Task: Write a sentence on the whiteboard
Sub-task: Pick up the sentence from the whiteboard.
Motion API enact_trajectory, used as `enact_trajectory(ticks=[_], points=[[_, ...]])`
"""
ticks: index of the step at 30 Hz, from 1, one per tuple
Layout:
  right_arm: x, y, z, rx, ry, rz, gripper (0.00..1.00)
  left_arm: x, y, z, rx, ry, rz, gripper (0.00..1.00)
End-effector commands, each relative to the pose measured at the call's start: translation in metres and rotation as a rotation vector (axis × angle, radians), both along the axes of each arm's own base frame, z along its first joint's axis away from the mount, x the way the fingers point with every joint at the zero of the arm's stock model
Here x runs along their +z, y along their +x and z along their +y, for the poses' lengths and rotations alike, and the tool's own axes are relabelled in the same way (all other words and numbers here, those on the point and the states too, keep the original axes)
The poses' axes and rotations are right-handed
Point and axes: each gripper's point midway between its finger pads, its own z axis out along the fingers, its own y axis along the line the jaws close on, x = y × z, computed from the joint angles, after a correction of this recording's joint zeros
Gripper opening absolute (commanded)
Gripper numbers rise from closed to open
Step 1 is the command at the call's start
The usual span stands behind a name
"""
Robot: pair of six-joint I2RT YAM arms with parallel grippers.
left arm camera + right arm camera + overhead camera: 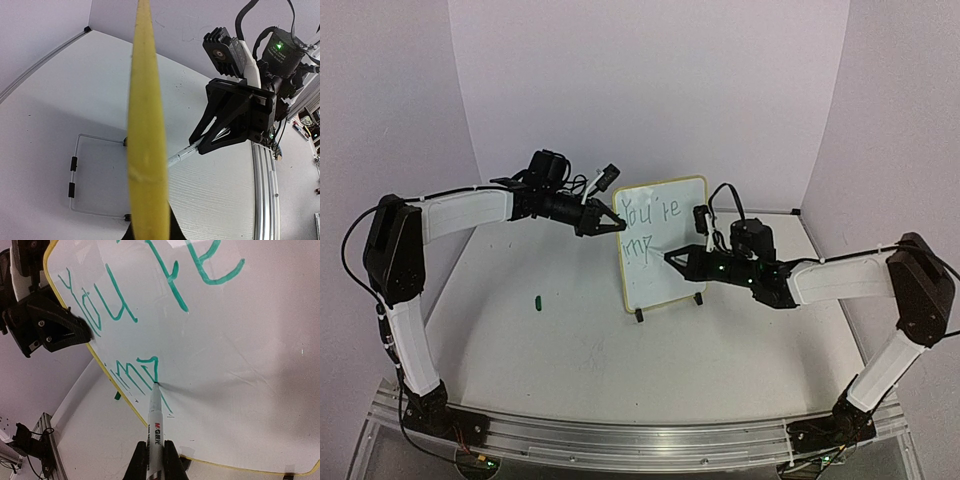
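The whiteboard [667, 282] stands upright at mid-table on black feet. Green writing [653, 213] reads "You're" on the top line, with "m" and part of another letter [141, 374] on the line below. My left gripper [616, 223] is shut on the board's yellow left edge [145, 125]. My right gripper [673, 257] is shut on a white marker [156, 422]. The marker's tip touches the board [240, 355] at the end of the second line. The left fingers [55, 329] also show in the right wrist view.
A small green marker cap [537, 299] lies on the table left of the board, also in the right wrist view [117, 396]. The board's wire stand [74, 176] extends behind it. The right gripper [235, 120] and marker [183, 155] are on the board's front side.
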Motion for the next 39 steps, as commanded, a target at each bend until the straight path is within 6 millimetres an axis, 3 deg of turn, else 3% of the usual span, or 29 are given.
enact_trajectory(ticks=[1,6,13,31,39], points=[[0.034,-0.005,-0.010,-0.029,0.064,-0.064,0.00,-0.013,-0.019,-0.005,-0.051,0.044,0.054,0.00],[0.039,-0.002,-0.021,-0.069,0.062,-0.077,0.00,-0.012,-0.019,-0.005,-0.051,0.043,0.052,0.00],[0.028,0.007,-0.020,-0.076,0.048,-0.057,0.00,-0.011,-0.019,-0.005,-0.051,0.043,0.051,0.00],[0.035,0.017,-0.015,-0.055,0.049,-0.086,0.00,-0.013,-0.019,-0.006,-0.052,0.045,0.053,0.00],[0.017,0.011,-0.009,-0.010,0.039,-0.037,0.00,-0.012,-0.019,-0.006,-0.052,0.043,0.053,0.00]])
